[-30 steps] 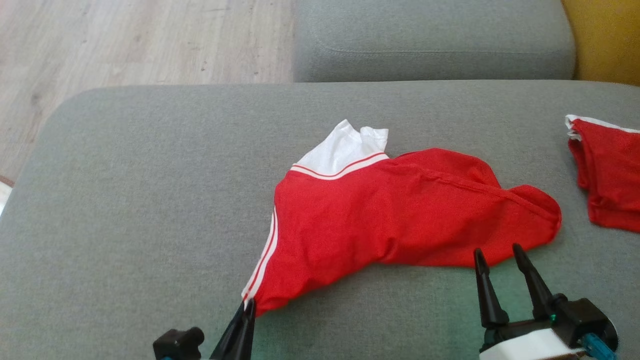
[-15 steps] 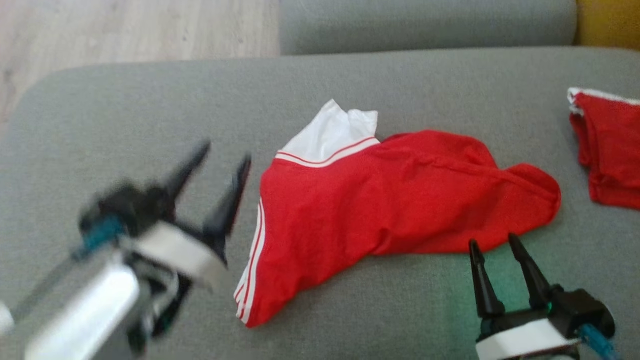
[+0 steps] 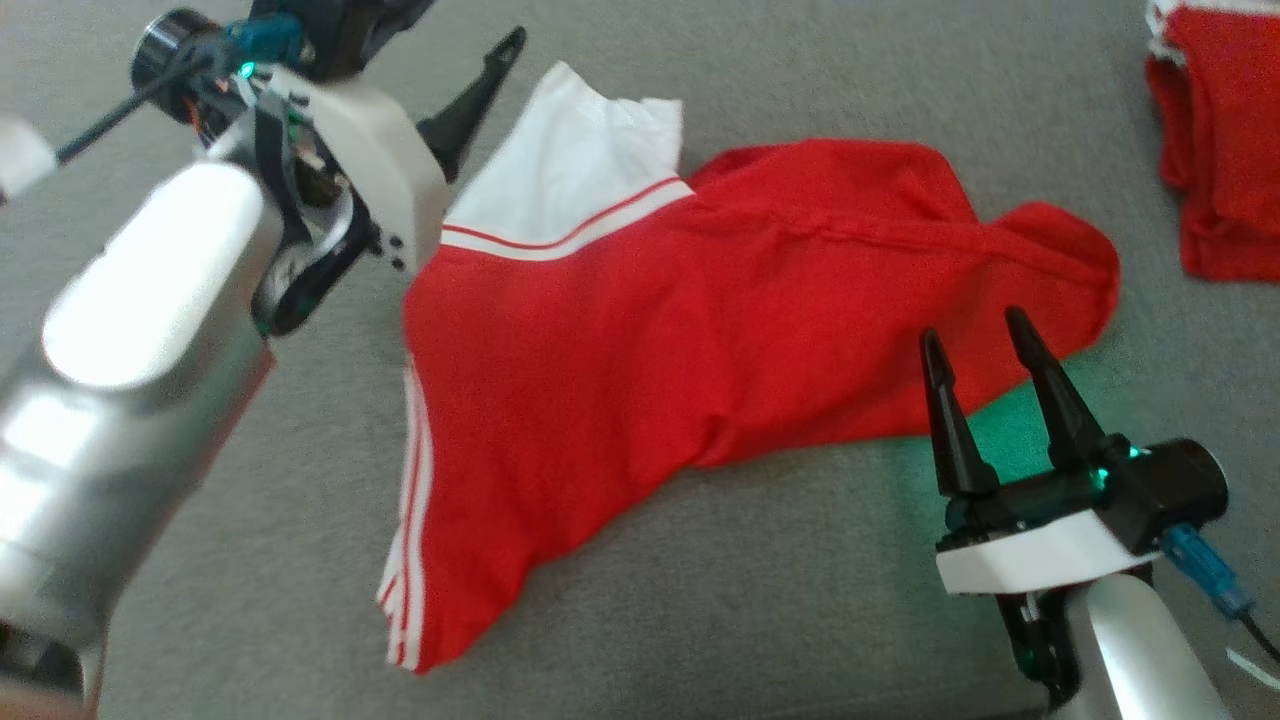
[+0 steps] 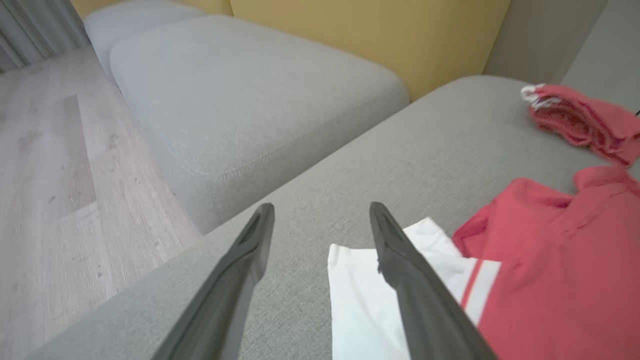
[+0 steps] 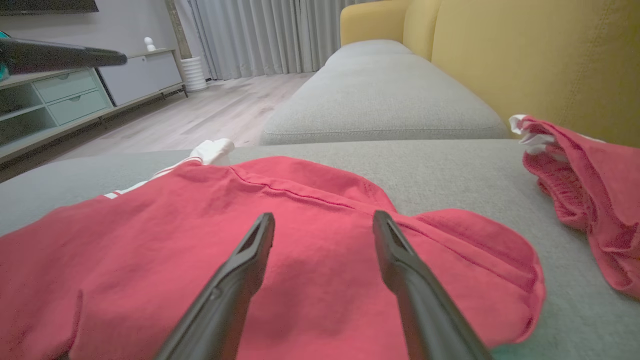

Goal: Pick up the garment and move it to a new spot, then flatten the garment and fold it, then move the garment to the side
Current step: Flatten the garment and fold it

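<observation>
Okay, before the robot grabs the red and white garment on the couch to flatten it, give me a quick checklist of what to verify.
1. Left gripper open and empty: ok, fingers apart, nothing between them.
2. Right gripper open and empty: ok, poised at the garment's near right edge.
3. Garment lying flat: not ok, it is bunched, with ridges toward its right end.
4. Left gripper lined up on the white section: ok, one finger crosses its edge in the left wrist view; contact, cannot tell.
5. Second red garment out of the way: ok, it lies apart on the right.
6. Garment fully on the couch: ok.
</observation>
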Tool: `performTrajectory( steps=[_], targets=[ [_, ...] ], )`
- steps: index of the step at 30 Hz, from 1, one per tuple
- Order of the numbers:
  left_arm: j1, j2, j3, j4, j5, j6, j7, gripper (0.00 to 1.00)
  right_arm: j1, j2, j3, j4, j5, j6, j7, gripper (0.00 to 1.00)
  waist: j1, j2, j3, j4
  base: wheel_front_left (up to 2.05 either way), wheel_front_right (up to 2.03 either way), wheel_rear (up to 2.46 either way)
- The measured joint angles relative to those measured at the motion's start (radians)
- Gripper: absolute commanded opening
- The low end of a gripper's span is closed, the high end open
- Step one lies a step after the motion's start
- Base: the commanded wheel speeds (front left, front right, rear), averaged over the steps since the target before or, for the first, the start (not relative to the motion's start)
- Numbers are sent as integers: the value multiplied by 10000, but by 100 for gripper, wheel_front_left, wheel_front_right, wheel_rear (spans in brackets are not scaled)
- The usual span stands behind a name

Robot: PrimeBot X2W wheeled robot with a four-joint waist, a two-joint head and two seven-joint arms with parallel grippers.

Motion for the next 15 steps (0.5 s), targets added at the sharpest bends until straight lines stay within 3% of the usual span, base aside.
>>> performTrajectory(
  steps=[6,15],
  targets=[
    [-1115,-207,-1151,1820,-408,-81,554,100,-347,25,128,-48,25,0,0,100,-2,0,774,-731,0,0,0],
    [-2061,119,-2295,3480,-828,-81,993,100,-636,167,211,-77,155,0,0,100,-3,0,1428,-1608,0,0,0]
  ],
)
